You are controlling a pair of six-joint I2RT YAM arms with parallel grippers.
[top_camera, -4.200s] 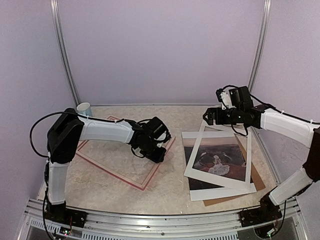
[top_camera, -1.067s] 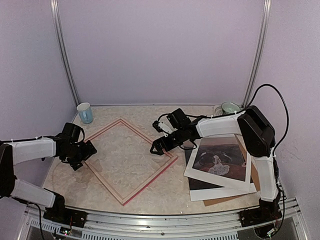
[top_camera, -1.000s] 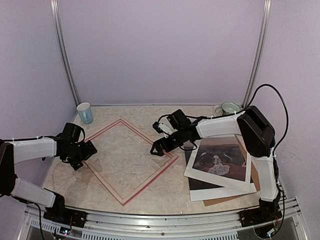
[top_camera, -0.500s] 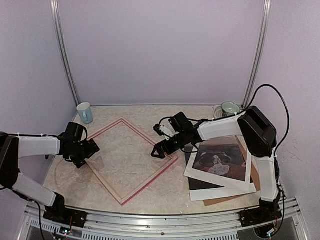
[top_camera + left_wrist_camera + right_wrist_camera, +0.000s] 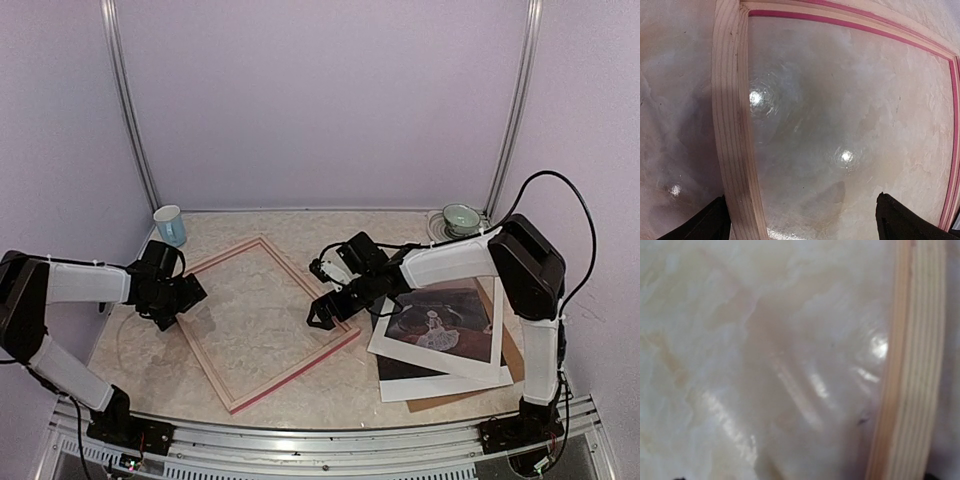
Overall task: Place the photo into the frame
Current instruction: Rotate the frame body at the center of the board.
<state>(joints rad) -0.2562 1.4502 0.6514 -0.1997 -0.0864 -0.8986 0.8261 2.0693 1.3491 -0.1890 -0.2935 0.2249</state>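
**NUDGED ROUND BETWEEN TWO OPEN GRIPPERS**

Shows the frame (image 5: 296, 370) turned a little clockwise from its diamond-like lie of a second ago, far corner shifted right, near corner shifted left. Finds both arms moved with it: the left gripper (image 5: 188, 297) drawn in closer to the left rail, the right gripper (image 5: 322, 312) slid nearer along the right rail.

Catches the frame flat on the marbled table (image 5: 300, 222), on its left half, pale wood side up, pink showing along the edges. Puts the left gripper (image 5: 807, 222) low over the left rail with jaws spread wide, one finger (image 5: 710, 222) just outside the wood (image 5: 732, 125), the other inside the opening, clamped on nothing. Places the right gripper low over the opposite rail, likewise spread wide and holding nothing. Gives only a blurred close-up of wood grain (image 5: 910, 365) and tabletop from that wrist.

Leaves the photo (image 5: 445, 325) outside the frame, on the right half of the table, its near-left corner just beside the frame's right corner. Sets it under a tilted white mat (image 5: 450, 385), with a brown board (image 5: 513, 352) underneath both. Rounds off the far corners with a blue cup (image 5: 170, 226) at left and a green cup (image 5: 460, 215) at right.
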